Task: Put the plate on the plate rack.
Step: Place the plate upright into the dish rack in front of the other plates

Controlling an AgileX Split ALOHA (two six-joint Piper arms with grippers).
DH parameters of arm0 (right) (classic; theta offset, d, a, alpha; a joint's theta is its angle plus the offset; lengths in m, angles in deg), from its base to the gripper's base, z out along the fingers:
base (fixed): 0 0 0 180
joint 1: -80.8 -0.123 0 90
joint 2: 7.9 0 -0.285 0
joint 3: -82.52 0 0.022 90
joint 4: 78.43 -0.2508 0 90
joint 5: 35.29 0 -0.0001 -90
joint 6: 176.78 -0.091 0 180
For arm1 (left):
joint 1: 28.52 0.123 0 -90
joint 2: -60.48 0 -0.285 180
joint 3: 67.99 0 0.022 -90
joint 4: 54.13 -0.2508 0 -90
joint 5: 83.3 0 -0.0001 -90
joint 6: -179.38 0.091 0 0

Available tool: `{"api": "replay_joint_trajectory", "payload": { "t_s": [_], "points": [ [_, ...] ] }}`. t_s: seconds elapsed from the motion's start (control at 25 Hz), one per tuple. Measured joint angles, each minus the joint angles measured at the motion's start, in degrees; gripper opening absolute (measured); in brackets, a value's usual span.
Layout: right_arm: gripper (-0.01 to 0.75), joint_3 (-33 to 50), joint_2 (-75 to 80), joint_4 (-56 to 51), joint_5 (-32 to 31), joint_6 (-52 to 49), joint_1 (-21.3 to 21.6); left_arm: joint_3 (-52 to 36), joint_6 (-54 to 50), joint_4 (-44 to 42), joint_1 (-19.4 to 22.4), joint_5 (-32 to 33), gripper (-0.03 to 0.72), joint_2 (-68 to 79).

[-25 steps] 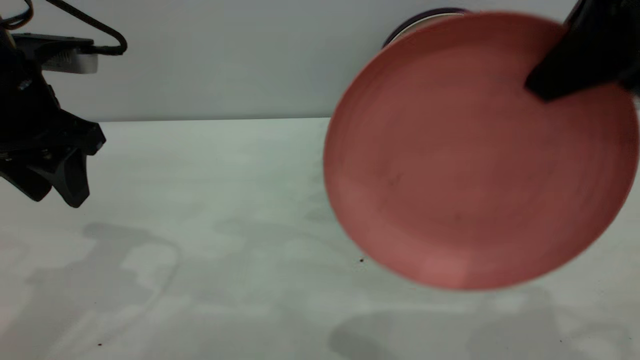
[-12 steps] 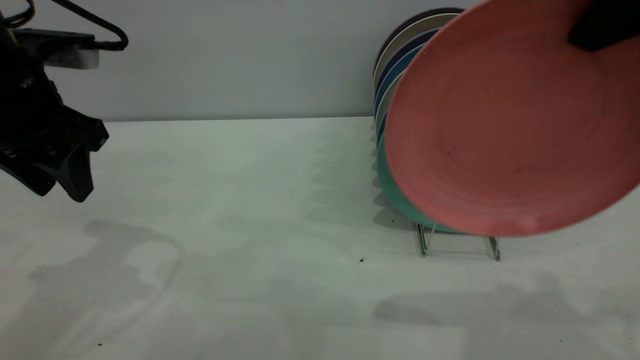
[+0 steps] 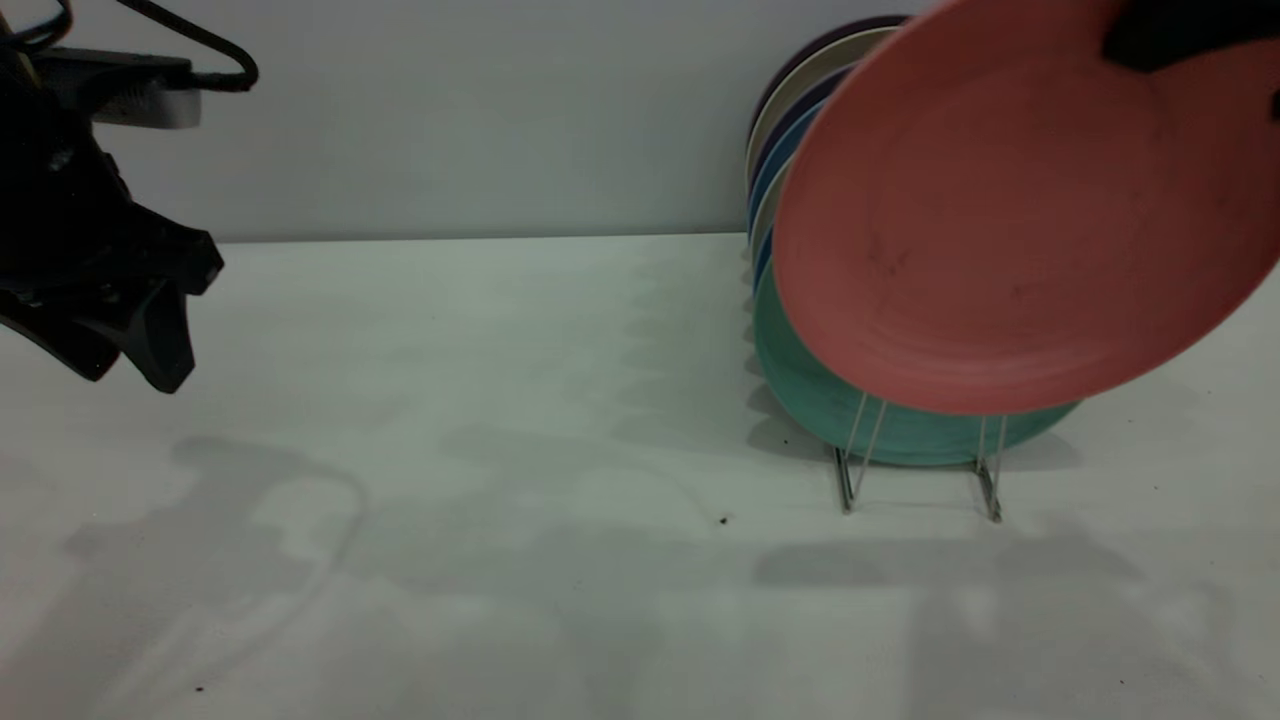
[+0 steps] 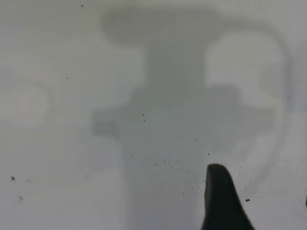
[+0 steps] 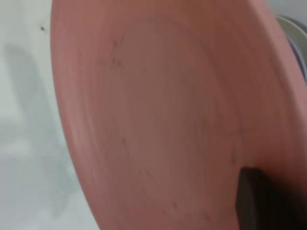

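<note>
Round salmon-pink plastic plate (image 3: pixel 1010 210) hangs tilted, pinched at its upper rim by the right gripper (image 3: pixel 1175 35), above the silver wire rack (image 3: pixel 920 470); left gripper (image 3: pixel 120 330) fingers open.

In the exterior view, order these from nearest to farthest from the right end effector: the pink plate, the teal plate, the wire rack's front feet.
1. Pink plate, held in the right end effector, upper right.
2. Teal plate, behind and below it.
3. Rack feet, lowest, on the table.

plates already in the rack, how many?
About 6: teal-green plate frontmost, then five more rims stacked behind toward the wall. The held pink plate hides most, so more may be hidden.
</note>
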Motion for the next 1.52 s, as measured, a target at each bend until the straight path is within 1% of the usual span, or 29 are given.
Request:
{"api": "replay_joint_trajectory", "payload": {
  "t_s": [0.2,0.56,0.68,0.92,1.24,1.52],
  "points": [
    [0.06,0.0,1.7,1.7,5.3,-0.2,0.0,0.0,0.0,0.0,0.0,-0.2,0.454,0.0],
    [0.06,0.0,5.4,6.8,8.1,-4.1,0.0,0.0,0.0,0.0,0.0,-0.4,0.454,0.0],
    [0.06,0.0,5.4,7.2,9.2,-4.7,0.0,0.0,0.0,0.0,0.0,-0.7,0.454,0.0],
    [0.06,0.0,5.4,7.2,9.7,-6.2,0.0,0.0,0.0,0.0,0.0,-1.5,0.454,0.0],
    [0.06,0.0,6.5,7.3,12.4,-8.5,0.0,0.0,0.0,0.2,0.0,-1.5,0.454,0.0],
    [0.06,0.0,7.1,7.3,13.6,-9.8,2.9,0.0,-0.1,0.2,0.0,-1.5,0.454,0.0]
  ]
}}
